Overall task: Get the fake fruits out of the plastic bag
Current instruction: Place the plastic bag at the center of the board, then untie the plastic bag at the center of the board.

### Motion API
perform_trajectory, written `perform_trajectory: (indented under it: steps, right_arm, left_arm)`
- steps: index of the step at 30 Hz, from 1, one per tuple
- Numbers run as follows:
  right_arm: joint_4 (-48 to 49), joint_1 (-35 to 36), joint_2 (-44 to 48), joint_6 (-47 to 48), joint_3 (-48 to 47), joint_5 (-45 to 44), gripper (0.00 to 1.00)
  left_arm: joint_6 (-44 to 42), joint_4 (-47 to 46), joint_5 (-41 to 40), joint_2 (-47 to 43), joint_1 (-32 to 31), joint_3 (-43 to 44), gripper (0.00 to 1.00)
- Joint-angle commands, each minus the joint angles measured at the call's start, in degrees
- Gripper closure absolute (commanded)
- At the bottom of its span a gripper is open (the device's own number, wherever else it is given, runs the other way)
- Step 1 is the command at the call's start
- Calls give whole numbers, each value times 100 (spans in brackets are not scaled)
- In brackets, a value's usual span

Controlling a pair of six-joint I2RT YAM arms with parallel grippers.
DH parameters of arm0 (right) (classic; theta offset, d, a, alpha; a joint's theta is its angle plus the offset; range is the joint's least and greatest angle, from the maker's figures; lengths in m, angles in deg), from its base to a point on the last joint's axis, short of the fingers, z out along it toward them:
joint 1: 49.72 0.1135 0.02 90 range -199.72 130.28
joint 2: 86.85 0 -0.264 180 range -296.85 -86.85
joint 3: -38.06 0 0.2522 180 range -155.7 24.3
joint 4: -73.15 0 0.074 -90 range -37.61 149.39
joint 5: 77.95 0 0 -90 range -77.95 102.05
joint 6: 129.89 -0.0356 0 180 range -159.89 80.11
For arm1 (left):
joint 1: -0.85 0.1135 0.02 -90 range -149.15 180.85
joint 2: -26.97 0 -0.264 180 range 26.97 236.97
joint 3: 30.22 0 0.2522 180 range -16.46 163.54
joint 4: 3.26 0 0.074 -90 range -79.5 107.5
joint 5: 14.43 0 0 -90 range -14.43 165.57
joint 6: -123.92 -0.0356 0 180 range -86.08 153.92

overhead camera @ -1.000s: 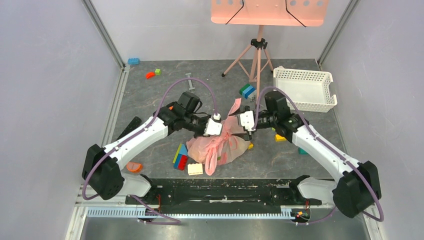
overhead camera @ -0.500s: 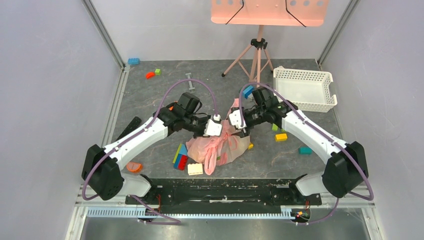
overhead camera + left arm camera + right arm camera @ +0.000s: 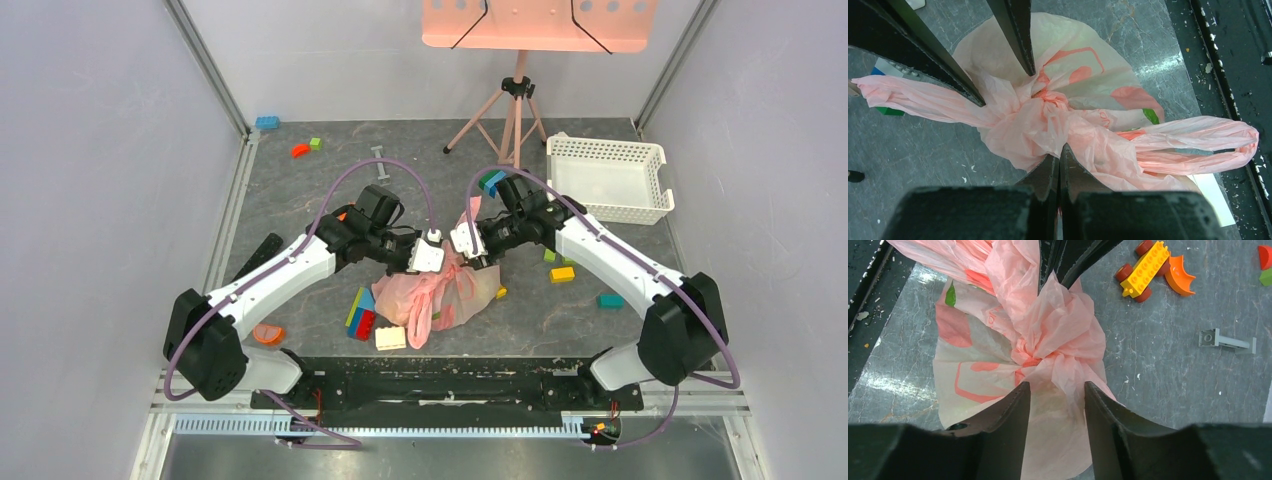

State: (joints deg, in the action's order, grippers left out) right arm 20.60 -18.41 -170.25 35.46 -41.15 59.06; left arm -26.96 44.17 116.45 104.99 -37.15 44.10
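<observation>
The pink plastic bag [image 3: 450, 296] lies knotted on the grey table between my arms. The fake fruits are hidden inside it; only a small green patch [image 3: 1149, 116] shows at its skin. My left gripper [image 3: 441, 266] is shut, pinching bag plastic just beside the knot [image 3: 1045, 102]; its tips [image 3: 1058, 151] are pressed together in the left wrist view. My right gripper [image 3: 470, 262] is open, its jaws astride a bunched fold of the bag next to the knot [image 3: 1035, 357], seen in the right wrist view [image 3: 1056, 387]. One handle loop [image 3: 1198, 145] trails toward the near edge.
A white lattice basket [image 3: 608, 178] stands back right, a pink tripod [image 3: 513, 110] behind the bag. Building blocks lie around: a stacked coloured one [image 3: 361, 312], a white one [image 3: 390, 338], a yellow one [image 3: 562, 274], a teal one [image 3: 608, 300]. A yellow wheeled toy [image 3: 1145, 262] lies near the bag.
My right arm has begun to close its gripper over the bag's knot. My left gripper has stayed shut on the bag in the same place.
</observation>
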Motion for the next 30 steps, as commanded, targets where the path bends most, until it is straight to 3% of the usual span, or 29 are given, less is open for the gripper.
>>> perform_trajectory:
  steps: [1, 6, 13, 19, 30]
  right_arm:
    - [-33, 31, 33, 73, -175, -1, 56]
    - [156, 33, 160, 44, -56, 46, 66]
    - [514, 37, 386, -185, 285, -162, 100]
    - [1351, 38, 917, -673, 863, -250, 100]
    - [4022, -6, 1956, -3094, 2155, -1152, 100]
  left_arm:
    - [-268, -194, -1, -182, -6, 0, 98]
    - [-240, -208, -48, -161, -6, 0, 98]
    - [-23, -379, -89, -145, 10, -9, 98]
    - [446, -680, -73, -67, 69, 13, 98]
    - [1298, -1248, 298, -152, 390, -58, 98]
